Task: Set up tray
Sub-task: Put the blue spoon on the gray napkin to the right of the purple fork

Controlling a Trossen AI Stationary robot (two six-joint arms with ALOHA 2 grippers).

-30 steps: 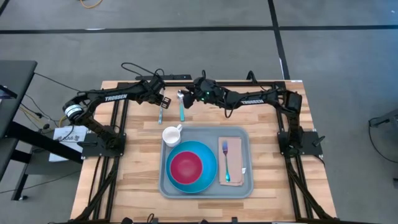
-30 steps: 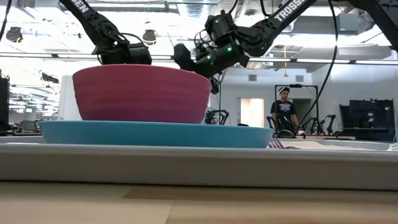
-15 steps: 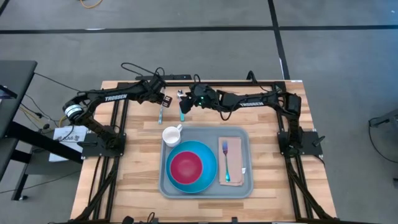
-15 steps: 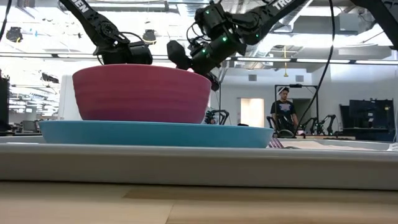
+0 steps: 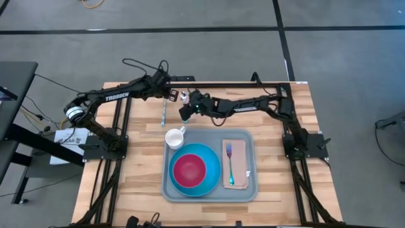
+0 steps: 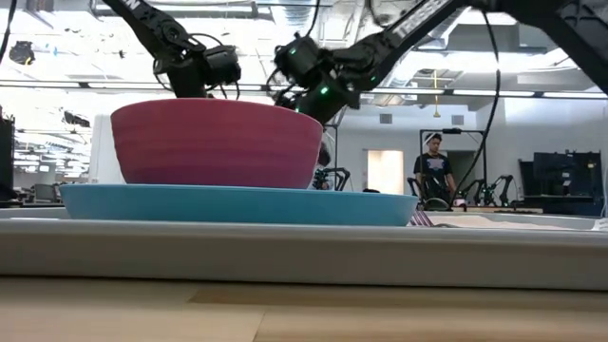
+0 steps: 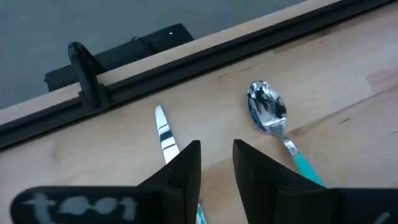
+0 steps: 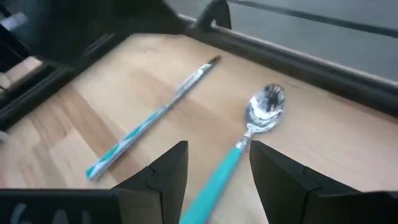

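The grey-blue tray (image 5: 248, 142) lies near the table's middle, carrying a blue plate (image 5: 212, 166) with a red bowl (image 5: 190, 170) and a napkin (image 5: 240, 166) with a teal-handled fork (image 5: 230, 161). A white cup (image 5: 174, 137) stands at the tray's far left corner. A teal-handled knife (image 7: 165, 134) and spoon (image 8: 264, 109) lie flat on the wood beyond the tray. My right gripper (image 8: 219, 149) is open, tipped down over the spoon, its fingers on either side of the teal handle (image 8: 214, 180). My left gripper (image 7: 216, 155) hovers above the knife, narrowly open.
A black frame rail (image 7: 205, 59) runs along the table's far edge, close behind the knife and spoon. Bare wood lies left and right of the tray (image 5: 136, 171). A person (image 6: 434, 171) stands far off in the room behind.
My right gripper has moved toward the table's near edge and come down over the spoon, tipping downward. My left gripper has risen and drawn back toward the far edge, away from the knife.
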